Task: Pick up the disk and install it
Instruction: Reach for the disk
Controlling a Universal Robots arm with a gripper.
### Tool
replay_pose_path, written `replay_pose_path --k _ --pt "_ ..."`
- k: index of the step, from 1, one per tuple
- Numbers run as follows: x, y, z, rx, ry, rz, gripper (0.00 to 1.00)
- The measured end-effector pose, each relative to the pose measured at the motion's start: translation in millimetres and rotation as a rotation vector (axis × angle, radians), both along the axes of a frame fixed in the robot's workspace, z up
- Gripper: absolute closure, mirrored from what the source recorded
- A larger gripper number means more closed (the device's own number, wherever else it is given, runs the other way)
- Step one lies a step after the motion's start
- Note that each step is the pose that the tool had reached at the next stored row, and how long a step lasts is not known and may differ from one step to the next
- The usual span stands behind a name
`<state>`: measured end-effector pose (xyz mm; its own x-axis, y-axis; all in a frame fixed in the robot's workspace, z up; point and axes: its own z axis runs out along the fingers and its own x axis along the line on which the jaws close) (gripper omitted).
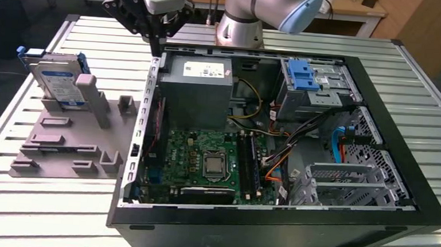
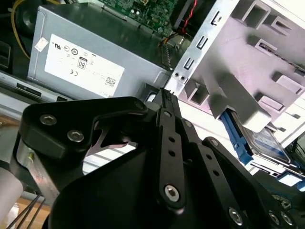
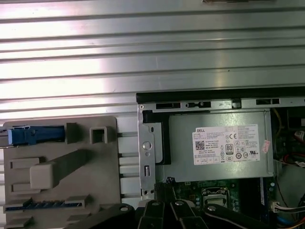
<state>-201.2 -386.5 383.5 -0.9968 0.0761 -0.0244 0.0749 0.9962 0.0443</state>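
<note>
Jaws stand pressed together, with nothing between them.

Exterior view: gripper (image 1: 158,44) hangs over the far rim of the open case (image 1: 275,233), above the corner of the power supply (image 1: 199,93) toward the exterior view's left. Disk (image 1: 60,82) stands on edge in a grey fixture (image 1: 65,148) on the slatted table (image 1: 39,204), on the exterior view's left of the case, well apart from the gripper.

Second wrist view: gripper (image 2: 164,95) tips meet over the case's metal edge, the power supply (image 2: 95,62) just beside. Disk (image 2: 268,139), blue rail along its edge, sits in the fixture (image 2: 248,62) beyond.

First wrist view: gripper (image 3: 166,191) lies at the case's side wall. Disk (image 3: 35,135) shows edge-on, blue, in the fixture (image 3: 62,181), apart from the power supply (image 3: 224,143).
</note>
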Motion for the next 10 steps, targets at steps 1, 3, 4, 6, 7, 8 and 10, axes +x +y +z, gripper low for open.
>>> replay_pose_path --k 1,3,4,6,7,8,10 --pt "-1.8 0.0 -0.2 0.0000 0.0000 0.000 0.89" --pt "-5.9 0.2 -0.7 0.0001 -0.0001 0.000 0.89" --pt "-7.8 0.3 -0.9 0.0001 0.0000 0.000 0.89" --pt "-11.7 0.4 -1.4 0.0001 -0.0001 0.000 0.89" --pt "-13.4 0.5 -1.6 0.0000 -0.0001 0.000 0.89" --pt "-15.0 0.6 -1.8 0.0001 -0.0001 0.000 0.89" --pt "-18.4 0.7 -2.3 0.0001 -0.0001 0.000 0.89"
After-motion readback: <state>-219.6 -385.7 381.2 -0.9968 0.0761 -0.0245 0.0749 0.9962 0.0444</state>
